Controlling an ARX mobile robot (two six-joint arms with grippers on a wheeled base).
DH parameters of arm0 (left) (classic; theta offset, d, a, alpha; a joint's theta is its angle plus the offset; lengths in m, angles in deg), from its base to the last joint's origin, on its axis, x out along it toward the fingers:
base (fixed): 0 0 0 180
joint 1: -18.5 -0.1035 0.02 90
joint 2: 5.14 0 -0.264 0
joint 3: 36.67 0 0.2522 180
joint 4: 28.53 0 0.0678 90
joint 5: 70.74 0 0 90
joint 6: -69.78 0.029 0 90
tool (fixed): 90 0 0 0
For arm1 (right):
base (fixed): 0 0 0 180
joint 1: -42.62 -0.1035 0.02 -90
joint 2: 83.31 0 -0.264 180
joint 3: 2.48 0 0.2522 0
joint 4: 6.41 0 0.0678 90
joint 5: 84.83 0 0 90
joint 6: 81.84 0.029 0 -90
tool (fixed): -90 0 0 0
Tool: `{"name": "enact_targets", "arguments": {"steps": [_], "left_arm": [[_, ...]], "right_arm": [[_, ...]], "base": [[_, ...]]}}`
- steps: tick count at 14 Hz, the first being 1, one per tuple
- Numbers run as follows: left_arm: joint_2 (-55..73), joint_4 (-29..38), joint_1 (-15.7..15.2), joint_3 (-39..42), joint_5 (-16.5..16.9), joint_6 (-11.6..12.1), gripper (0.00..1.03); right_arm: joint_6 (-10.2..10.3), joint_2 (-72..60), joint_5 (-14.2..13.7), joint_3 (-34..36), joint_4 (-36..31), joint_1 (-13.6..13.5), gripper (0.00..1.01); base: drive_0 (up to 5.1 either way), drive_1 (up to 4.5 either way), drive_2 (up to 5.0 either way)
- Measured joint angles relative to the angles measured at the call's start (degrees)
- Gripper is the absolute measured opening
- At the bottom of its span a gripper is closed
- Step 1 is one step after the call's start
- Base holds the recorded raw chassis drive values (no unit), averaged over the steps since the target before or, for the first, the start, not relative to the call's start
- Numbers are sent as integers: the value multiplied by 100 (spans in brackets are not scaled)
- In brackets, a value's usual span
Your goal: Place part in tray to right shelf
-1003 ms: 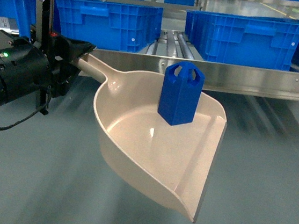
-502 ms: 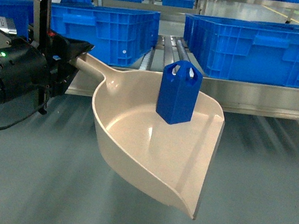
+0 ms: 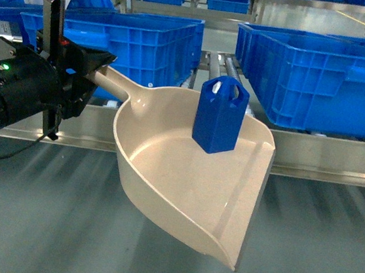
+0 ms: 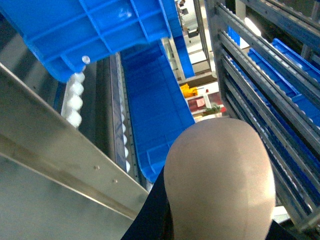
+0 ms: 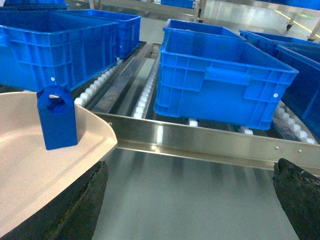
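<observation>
The beige tray point(image 3: 185, 170) hangs in the air in front of the right shelf point(image 3: 324, 162), and my left gripper point(image 3: 92, 68) is shut on its long handle. The small blue part point(image 3: 220, 114) stands upright inside the tray, near its back wall. The left wrist view is mostly filled by the shelf's steel rails and blue crates; the tray's rounded beige end is low in it, with dark fingers point(image 4: 155, 215) beside it. From the right wrist I see the part point(image 5: 56, 117) in the tray point(image 5: 30, 170) at the left. My right gripper point(image 5: 192, 210) is open and holds nothing, just short of the shelf's steel rail point(image 5: 210, 140).
Large blue crates point(image 3: 137, 39) point(image 3: 321, 73) sit on the shelf's white rollers point(image 5: 145, 95) behind the rail, with a gap between them. Another crate point(image 5: 220, 75) stands straight ahead of the right gripper. More racks with crates stand further back.
The shelf and its crates have come closer and the rail sits lower in the head view. The tray, the part and the left gripper keep their places relative to each other.
</observation>
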Motion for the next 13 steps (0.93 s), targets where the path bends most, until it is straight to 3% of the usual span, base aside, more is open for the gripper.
{"name": "enact_targets", "arguments": {"steps": [11,13], "left_arm": [[0,0,-7,0,-4,-2,16],[0,7,-15,-15,-22,-4,16]], "right_arm": [[2,2,0,0,-2,0,98],[2,2,0,-2,-7,0,98]], "base": [[-10,391,-411],[0,0,0]]}}
